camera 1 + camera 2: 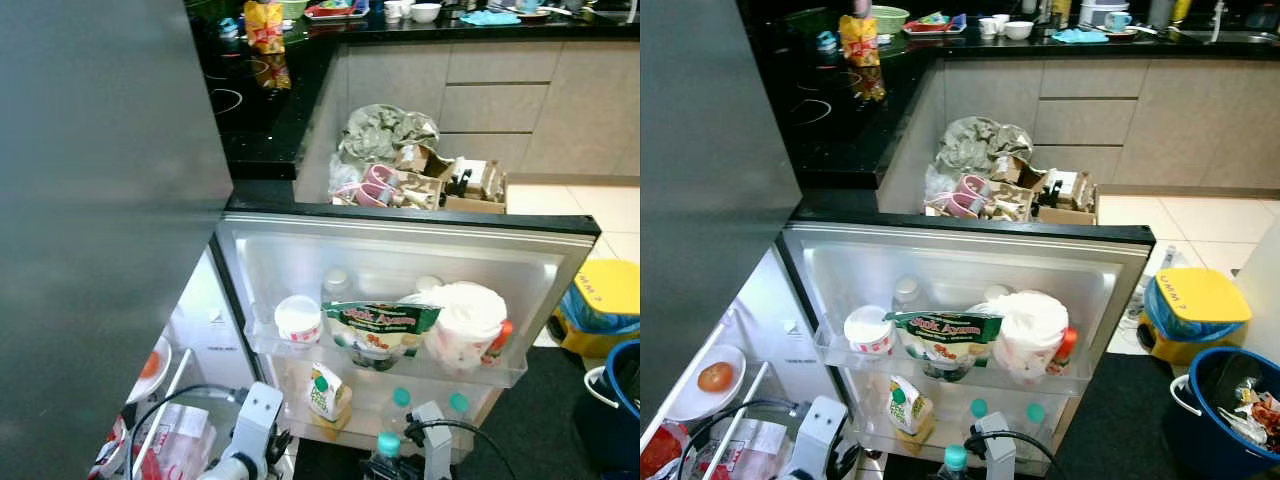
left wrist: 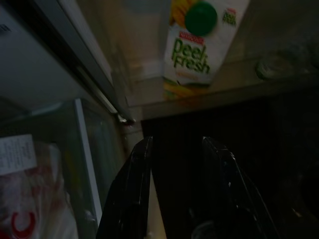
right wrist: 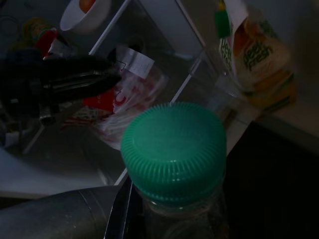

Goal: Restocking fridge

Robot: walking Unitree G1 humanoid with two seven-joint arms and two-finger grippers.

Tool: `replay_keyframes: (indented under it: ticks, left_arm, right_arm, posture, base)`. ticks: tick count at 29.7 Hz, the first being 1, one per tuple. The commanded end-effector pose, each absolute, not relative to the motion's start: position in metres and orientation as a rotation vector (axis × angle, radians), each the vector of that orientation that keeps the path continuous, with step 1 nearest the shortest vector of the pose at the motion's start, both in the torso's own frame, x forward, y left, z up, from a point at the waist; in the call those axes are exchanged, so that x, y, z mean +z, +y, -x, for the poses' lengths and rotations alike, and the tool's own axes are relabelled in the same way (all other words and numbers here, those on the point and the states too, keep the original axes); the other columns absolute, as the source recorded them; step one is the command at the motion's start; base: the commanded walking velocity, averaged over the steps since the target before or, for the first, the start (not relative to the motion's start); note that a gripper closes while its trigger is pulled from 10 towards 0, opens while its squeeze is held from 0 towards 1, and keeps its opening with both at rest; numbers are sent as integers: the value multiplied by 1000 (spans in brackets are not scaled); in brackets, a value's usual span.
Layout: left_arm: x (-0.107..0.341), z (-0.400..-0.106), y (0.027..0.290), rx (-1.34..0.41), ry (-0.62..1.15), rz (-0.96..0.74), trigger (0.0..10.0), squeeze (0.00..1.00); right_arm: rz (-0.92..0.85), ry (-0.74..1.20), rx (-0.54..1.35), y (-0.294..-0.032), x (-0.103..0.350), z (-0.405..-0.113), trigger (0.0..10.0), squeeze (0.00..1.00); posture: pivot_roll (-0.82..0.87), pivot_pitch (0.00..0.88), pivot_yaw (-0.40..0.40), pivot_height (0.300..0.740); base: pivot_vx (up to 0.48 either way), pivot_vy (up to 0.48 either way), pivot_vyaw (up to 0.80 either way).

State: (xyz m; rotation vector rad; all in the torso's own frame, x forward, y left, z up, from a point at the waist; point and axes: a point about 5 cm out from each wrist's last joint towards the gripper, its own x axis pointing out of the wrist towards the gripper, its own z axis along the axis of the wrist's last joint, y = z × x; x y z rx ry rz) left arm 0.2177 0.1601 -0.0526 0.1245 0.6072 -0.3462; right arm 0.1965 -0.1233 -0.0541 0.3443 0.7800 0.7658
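Note:
The fridge door (image 1: pixel 560 260) stands open before me. Its upper shelf holds a white cup (image 1: pixel 298 318), a green snack bag (image 1: pixel 380 325) and a white plastic bag (image 1: pixel 465 320). On the lower shelf stand a Peel Fresh juice carton (image 1: pixel 328 395) and two green-capped bottles (image 1: pixel 401 397). My right gripper (image 3: pixel 169 219) is shut on a clear bottle with a green cap (image 3: pixel 174 149), held low in front of that lower shelf (image 1: pixel 955 457). My left gripper (image 2: pixel 177 142) is open with nothing in it, low by the door hinge, pointing toward the juice carton (image 2: pixel 197 45).
Inside the fridge at left are a plate with a tomato (image 1: pixel 715 377) and a red-and-white packet (image 1: pixel 165 445). A blue bin (image 1: pixel 1230 410) and a yellow-lidded container (image 1: pixel 1200 300) stand on the floor at right. A cardboard box of clutter (image 1: pixel 420 180) sits behind the door.

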Motion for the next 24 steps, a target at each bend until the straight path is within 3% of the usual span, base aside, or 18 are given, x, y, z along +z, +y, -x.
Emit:
replay_keyframes:
  ticks: [1, 6, 20, 24]
  left_arm:
    - [-52, -218, 164, -340, 602, -131, 10000, 0]
    - [-51, -218, 162, -345, 599, -132, 10000, 0]
    - [-48, -223, 165, -324, 579, -134, 10000, 0]
    - [-48, -221, 166, -326, 566, -142, 10000, 0]
  right_arm:
    - [-316, 734, 794, -122, -49, -200, 10000, 0]
    - [-91, 580, 740, -127, -39, -213, 10000, 0]
    - [128, 405, 804, -114, -23, -226, 10000, 0]
    - [282, 342, 813, -112, -19, -232, 10000, 0]
  posture:
    - [-57, 29, 18, 734]
    - [-66, 32, 19, 734]
    - [-44, 36, -9, 734]
    - [-22, 38, -33, 734]
  base:
    - [0, 0, 0]
    - [0, 0, 0]
    - [0, 0, 0]
    - [0, 0, 0]
